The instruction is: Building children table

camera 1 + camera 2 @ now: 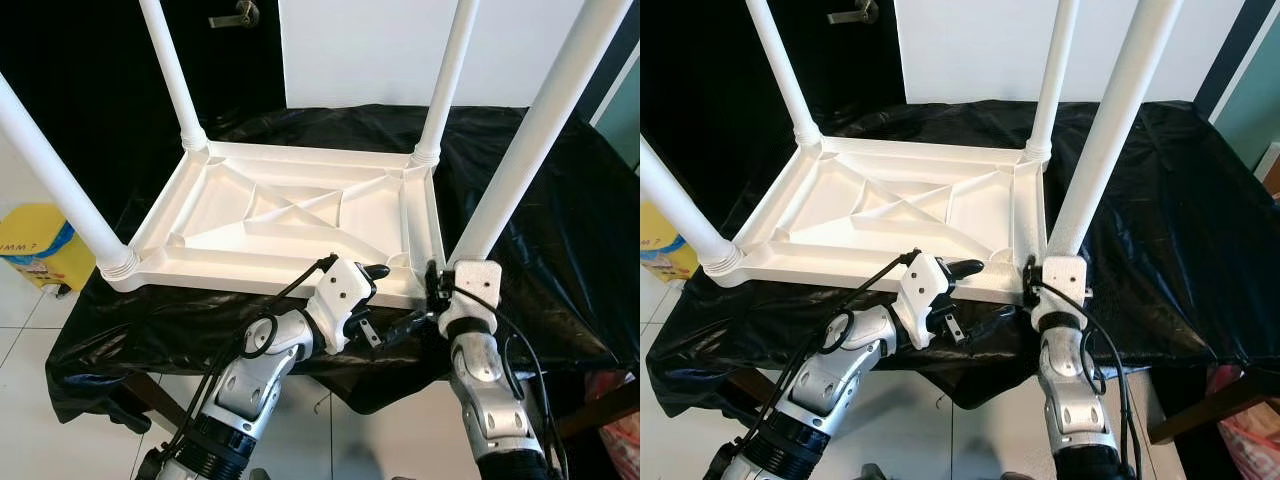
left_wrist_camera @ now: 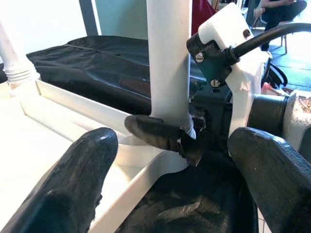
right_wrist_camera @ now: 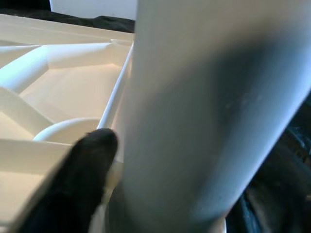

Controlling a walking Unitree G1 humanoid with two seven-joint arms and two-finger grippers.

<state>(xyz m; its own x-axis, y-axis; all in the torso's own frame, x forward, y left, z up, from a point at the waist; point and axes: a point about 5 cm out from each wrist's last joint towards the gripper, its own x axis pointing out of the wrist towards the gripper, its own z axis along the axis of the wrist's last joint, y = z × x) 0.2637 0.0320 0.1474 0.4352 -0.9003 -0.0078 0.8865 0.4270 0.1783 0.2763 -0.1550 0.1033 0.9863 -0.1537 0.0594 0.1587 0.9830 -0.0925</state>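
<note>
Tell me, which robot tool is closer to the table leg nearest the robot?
Right. The right tool is open around that near leg at its base; the left tool hovers open beside it, by the tabletop edge.

Desk draped in black plastic sheeting. Floor: pale tiles. Yellow container standing at left. White wall panel behind; dark door with lever handle.

Smooth white plastic tabletop and leg — glossy black sheet.
</note>
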